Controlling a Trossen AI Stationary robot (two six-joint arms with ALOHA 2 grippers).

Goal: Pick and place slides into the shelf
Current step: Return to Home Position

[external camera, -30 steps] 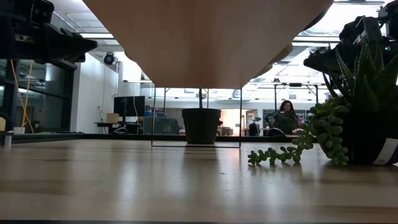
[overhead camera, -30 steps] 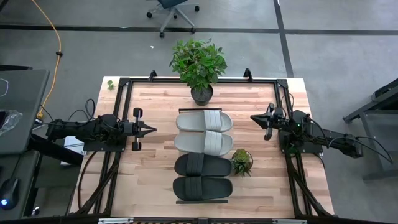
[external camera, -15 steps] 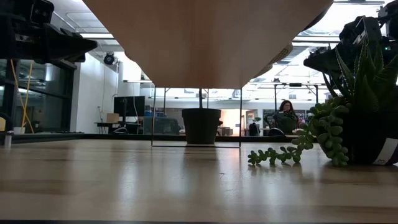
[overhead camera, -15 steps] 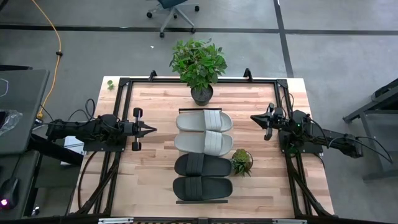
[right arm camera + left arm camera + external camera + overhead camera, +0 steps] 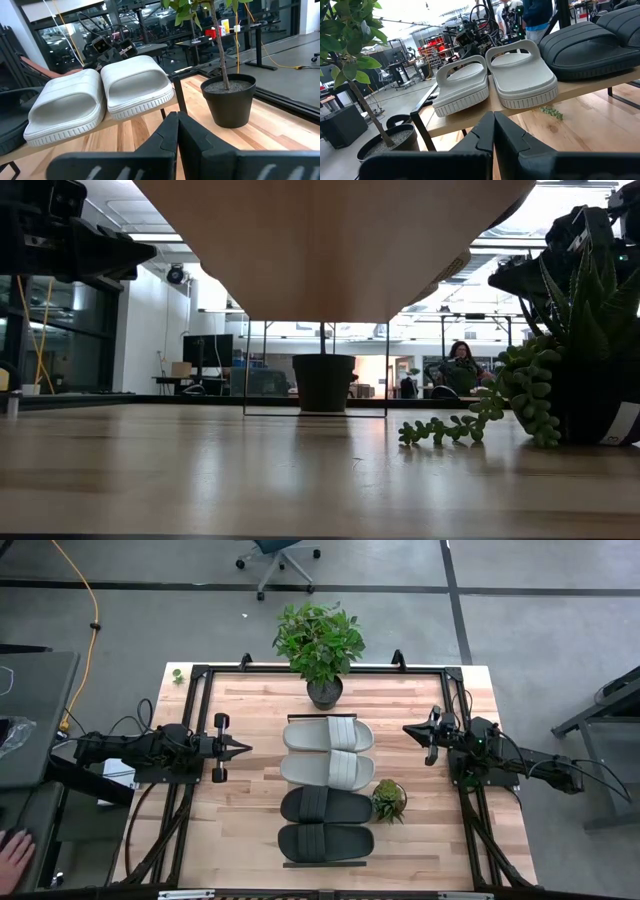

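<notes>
Nothing on my table has shifted; only a person's hand (image 5: 14, 856) has appeared off its near left corner. The grey slides (image 5: 328, 735) lie far and the black slides (image 5: 326, 806) near along the shelf (image 5: 585, 86), so I judge placing finished. The left gripper (image 5: 241, 748) and right gripper (image 5: 409, 728), fingers together, hang empty either side.

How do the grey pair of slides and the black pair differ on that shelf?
The grey pair is pale, the black pair dark. The grey pair lies nearest the leafy plant; the black pair lies beside the small succulent. Both sit strap-up in one row on the shelf.
</notes>
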